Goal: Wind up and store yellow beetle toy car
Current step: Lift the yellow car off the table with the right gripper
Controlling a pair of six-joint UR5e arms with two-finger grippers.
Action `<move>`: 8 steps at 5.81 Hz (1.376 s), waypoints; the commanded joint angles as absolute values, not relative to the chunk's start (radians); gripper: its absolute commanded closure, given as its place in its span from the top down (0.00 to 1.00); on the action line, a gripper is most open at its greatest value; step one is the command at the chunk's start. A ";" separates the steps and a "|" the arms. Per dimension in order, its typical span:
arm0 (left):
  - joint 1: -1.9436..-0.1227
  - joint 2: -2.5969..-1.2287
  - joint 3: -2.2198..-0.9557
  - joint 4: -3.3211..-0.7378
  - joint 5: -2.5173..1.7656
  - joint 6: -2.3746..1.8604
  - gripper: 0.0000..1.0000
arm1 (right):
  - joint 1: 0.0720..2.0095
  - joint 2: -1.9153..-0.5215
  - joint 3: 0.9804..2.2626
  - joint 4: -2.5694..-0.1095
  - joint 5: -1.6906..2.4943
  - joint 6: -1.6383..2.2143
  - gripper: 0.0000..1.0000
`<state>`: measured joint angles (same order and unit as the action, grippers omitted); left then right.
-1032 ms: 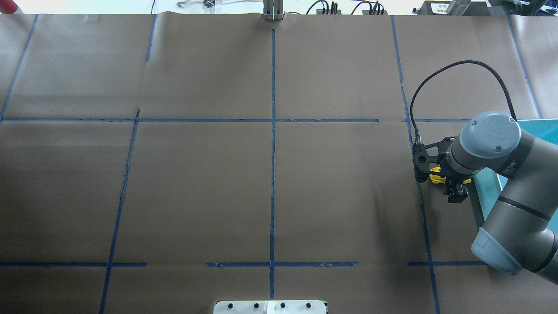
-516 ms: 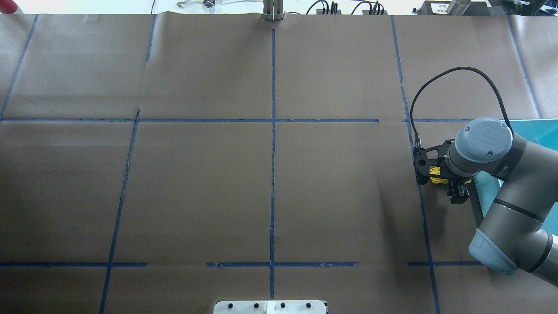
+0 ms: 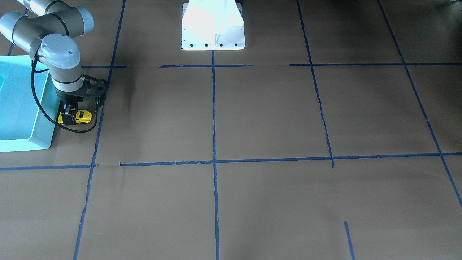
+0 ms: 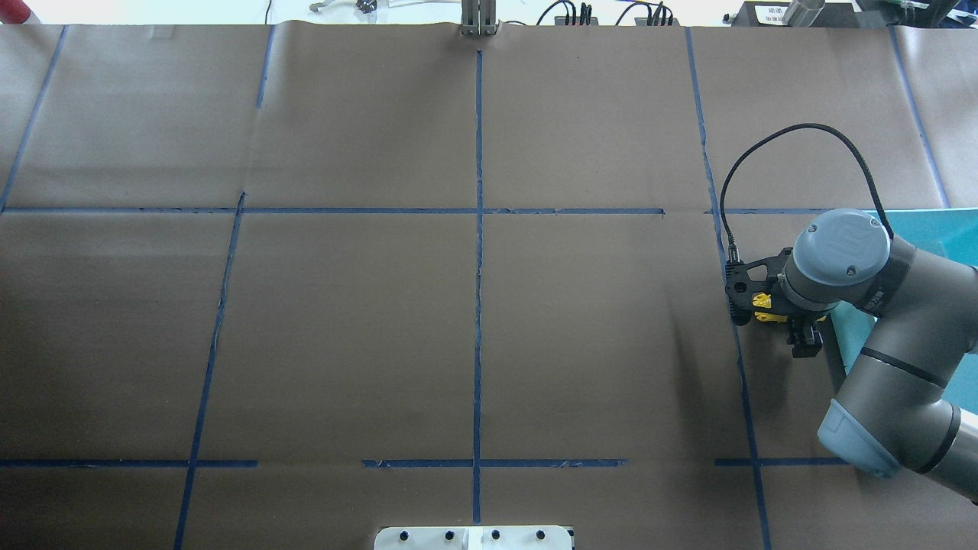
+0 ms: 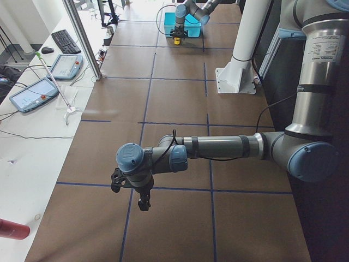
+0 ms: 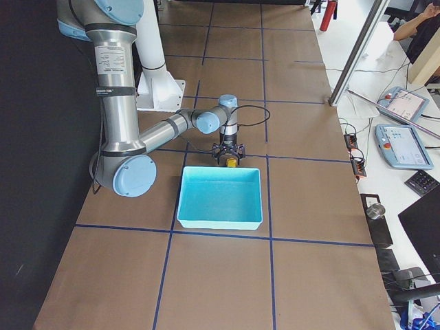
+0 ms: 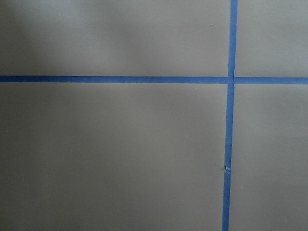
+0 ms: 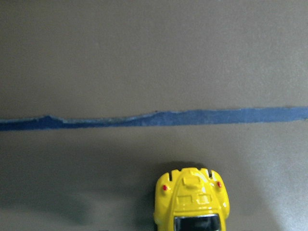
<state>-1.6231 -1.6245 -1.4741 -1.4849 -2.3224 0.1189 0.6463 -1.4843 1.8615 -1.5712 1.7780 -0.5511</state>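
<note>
The yellow beetle toy car (image 3: pixel 82 116) stands on the brown table right beside the turquoise bin (image 3: pixel 36 126), outside it. It also shows in the overhead view (image 4: pixel 766 304) and at the bottom of the right wrist view (image 8: pixel 191 199). My right gripper (image 3: pixel 67 116) is low over the car's bin-side end, with its fingers astride the car's width. It looks open; one finger (image 4: pixel 806 341) stands apart from the car. My left gripper (image 5: pixel 143 204) hangs over bare table far from the car. It shows only in the left side view, so I cannot tell its state.
The bin's rim (image 4: pixel 848 336) lies just right of the right gripper. The white robot base (image 3: pixel 213 25) stands at the table's near middle edge. Blue tape lines (image 4: pixel 478 229) cross the brown paper. A black cable (image 4: pixel 795 131) loops over the right wrist.
My right arm has come down lower over the car and shifted slightly. The car has stayed in its place beside the bin.
</note>
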 commanded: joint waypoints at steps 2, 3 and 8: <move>-1.623 -1.623 -1.471 -1.485 -2.322 0.120 1.00 | 0.647 -1.482 1.856 -1.571 1.766 -0.563 0.36; -1.623 -1.623 -1.471 -1.485 -2.322 0.120 1.00 | 0.653 -1.482 1.867 -1.571 1.758 -0.575 0.02; -1.623 -1.623 -1.471 -1.485 -2.321 0.118 1.00 | 0.810 -1.596 2.274 -1.798 1.784 -0.680 0.00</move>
